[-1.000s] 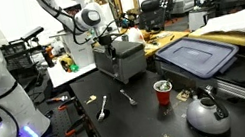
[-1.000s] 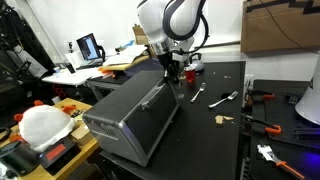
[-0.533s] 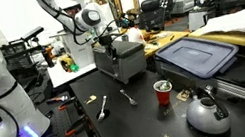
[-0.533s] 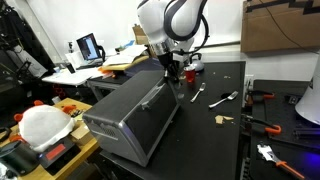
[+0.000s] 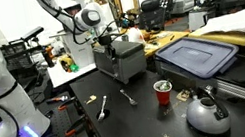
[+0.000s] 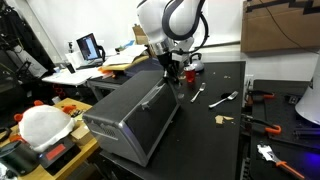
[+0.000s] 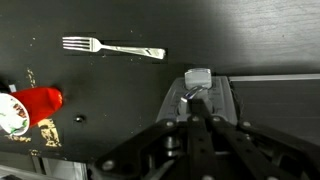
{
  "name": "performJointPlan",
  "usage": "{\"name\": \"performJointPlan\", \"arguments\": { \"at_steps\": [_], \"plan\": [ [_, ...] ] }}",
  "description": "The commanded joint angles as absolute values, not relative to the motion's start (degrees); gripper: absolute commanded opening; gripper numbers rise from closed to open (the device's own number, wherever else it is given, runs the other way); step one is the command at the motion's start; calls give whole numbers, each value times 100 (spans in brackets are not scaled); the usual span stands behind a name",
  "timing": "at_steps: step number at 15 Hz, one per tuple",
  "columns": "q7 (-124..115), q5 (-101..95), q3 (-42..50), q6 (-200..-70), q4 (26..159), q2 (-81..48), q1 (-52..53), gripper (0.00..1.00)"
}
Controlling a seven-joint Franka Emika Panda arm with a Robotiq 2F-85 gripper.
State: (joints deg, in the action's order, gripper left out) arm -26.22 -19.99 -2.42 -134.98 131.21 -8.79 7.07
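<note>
In the wrist view, far left, a red cup (image 7: pixel 30 103) stands on the dark desk (image 7: pixel 250 35). Right of it and further up lies a fork (image 7: pixel 112 47), flat on the desk, tines pointing left, well apart from the cup. Next comes the grey lever knob (image 7: pixel 197 77) at the end of the toaster (image 7: pixel 270 100), whose silver body runs off to the right edge. My hand (image 7: pixel 195 108) sits right at that knob. My fingers are pressed fully together with nothing between them, and their tips are just under the knob. I cannot tell whether they touch it.

In an exterior view, from the left, a second piece of cutlery (image 5: pixel 102 107) lies on the desk, then the fork (image 5: pixel 128 97). The toaster (image 5: pixel 127 63) stands behind them, with my hand (image 5: pixel 108 43) at its near upper corner. Right of the fork stands the red cup (image 5: pixel 163 92). Further right a blue lid (image 5: pixel 198 55) lies on a bin, and a grey kettle (image 5: pixel 207 112) sits at the front.
</note>
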Motion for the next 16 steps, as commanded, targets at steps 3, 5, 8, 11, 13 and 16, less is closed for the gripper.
{"name": "performJointPlan", "arguments": {
  "at_steps": [3,5,8,11,13,16],
  "plan": [
    [-2660,-1878,-217,-13406,13174,-836,737,0],
    [-2727,-1966,-192,-13392,13176,-868,742,0],
    [-2736,-1983,-180,-13371,13185,-888,735,0],
    [-2772,-2016,-165,-13357,13206,-912,734,0],
    [-2836,-2088,-146,-13348,13221,-928,738,0],
    [-3079,-2367,-100,-13340,13238,-981,774,0]
  ]
}}
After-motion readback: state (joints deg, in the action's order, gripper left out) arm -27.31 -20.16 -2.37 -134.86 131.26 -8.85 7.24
